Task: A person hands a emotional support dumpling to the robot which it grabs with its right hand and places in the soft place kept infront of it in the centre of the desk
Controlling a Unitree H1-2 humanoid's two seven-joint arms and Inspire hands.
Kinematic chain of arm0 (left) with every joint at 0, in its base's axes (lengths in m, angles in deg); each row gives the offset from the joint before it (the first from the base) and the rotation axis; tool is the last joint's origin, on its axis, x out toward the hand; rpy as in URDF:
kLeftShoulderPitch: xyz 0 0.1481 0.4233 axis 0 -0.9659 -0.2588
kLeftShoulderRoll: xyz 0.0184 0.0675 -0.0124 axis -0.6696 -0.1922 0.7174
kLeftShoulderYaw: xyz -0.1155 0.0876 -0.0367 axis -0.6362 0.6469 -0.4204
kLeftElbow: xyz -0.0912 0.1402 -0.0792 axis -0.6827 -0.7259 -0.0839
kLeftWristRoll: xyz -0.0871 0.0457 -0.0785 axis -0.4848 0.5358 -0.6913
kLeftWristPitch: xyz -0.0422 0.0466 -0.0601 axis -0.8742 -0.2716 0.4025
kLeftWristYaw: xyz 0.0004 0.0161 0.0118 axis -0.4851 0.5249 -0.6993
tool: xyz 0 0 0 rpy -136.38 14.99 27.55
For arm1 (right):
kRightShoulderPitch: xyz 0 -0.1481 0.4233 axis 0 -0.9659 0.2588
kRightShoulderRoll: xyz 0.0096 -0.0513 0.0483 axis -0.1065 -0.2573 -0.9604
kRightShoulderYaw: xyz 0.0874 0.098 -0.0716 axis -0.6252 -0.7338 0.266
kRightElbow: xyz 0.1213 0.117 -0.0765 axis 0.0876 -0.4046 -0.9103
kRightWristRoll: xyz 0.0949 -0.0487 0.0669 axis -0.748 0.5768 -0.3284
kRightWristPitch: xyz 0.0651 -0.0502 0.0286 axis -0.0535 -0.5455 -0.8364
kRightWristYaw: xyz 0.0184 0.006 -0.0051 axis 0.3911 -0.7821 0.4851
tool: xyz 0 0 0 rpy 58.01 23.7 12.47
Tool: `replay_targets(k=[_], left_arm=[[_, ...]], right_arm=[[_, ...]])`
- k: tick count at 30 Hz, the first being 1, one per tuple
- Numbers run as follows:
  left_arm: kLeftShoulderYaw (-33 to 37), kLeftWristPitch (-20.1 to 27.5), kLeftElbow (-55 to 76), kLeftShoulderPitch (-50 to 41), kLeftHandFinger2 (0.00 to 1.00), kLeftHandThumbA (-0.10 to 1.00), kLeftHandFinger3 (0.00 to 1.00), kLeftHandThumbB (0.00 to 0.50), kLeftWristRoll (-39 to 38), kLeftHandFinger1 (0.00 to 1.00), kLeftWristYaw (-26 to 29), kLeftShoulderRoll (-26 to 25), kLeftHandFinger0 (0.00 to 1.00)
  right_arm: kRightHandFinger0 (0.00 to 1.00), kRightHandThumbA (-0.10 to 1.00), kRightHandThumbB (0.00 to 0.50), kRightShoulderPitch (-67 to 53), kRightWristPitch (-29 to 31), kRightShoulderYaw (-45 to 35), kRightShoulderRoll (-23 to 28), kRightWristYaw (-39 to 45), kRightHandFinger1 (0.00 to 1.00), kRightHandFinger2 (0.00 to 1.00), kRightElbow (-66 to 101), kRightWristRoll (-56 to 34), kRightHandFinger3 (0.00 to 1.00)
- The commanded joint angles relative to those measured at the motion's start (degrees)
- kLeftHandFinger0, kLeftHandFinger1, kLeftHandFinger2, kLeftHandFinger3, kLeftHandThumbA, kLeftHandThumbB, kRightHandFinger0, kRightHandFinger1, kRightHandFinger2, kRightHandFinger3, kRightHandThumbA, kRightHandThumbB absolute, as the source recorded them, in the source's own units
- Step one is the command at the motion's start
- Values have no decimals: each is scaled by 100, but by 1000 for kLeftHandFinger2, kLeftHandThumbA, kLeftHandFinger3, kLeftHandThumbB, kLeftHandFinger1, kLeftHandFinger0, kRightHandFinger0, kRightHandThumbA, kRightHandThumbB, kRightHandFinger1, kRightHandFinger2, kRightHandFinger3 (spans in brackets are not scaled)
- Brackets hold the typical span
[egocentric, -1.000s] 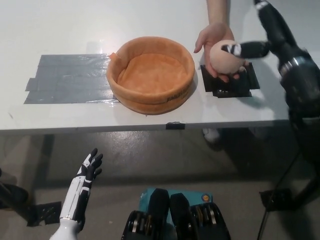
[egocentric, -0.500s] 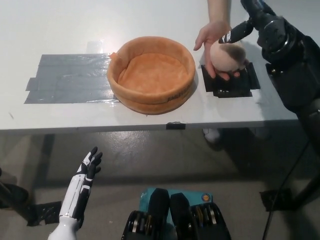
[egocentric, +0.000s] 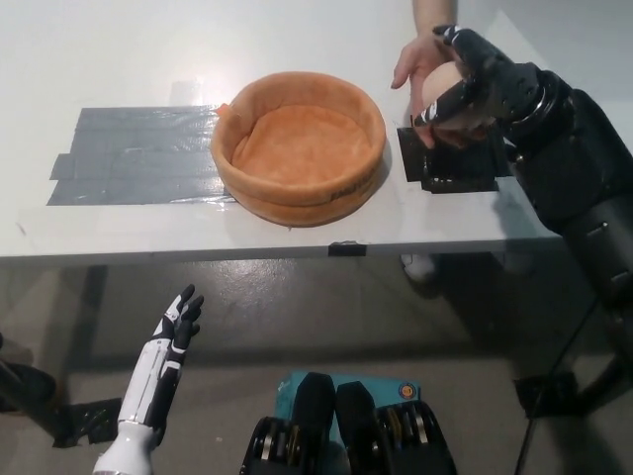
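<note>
A round orange soft basket [egocentric: 298, 148] sits in the middle of the white tabletop [egocentric: 119, 59]. Its inside is bare orange cloth, with nothing lying in it. Its walls are thick and puffy, and there is small dark writing on the front wall. Just to the left of the basket, a big patch of grey tape [egocentric: 134, 155] is stuck flat on the tabletop, and its edge touches the basket. Just to the right of the basket lies a black mat [egocentric: 447, 170]. Above that mat, the pale, round dumpling [egocentric: 442, 92] is up in the air, close beside the basket's right wall but not in it. A person's hand [egocentric: 419, 61] holds the dumpling from the far side. The robot's black right hand [egocentric: 480, 87] covers the dumpling from the near side, with its fingers still open around it, so both hands are on it at once. The white left hand [egocentric: 171, 332] hangs low, below the front edge of the tabletop and left of the basket, with its fingers spread wide and holding nothing.
</note>
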Motion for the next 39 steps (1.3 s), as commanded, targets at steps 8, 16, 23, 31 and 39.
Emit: replay_targets(k=[8,16,23,31,39], left_arm=[[17,7,144,159,1000,1000,1000,120,138,1000,2,-75,1000],[5,-6,128,219,1000,1000,1000,134,104,1000,-5,-62,1000],[11,19,86,277,1000,1000,1000,136,137,1000,8,-65,1000],[11,-7,82,305,1000,1000,1000,129,122,1000,-1,-55,1000],[9,-42,99,334,1000,1000,1000,122,144,1000,-7,-75,1000]], right_arm=[[1000,986,384,487,486,548,27,496,1000,1000,-891,235,1000],[328,-100,180,411,605,931,52,-359,496,631,-1262,477,1000],[189,-100,185,324,1079,689,70,-1200,642,873,-1310,357,529],[0,-100,190,238,1600,41,22,-1985,497,869,-732,79,806],[45,-100,188,113,1110,-351,-48,-2015,582,931,1425,292,1000]])
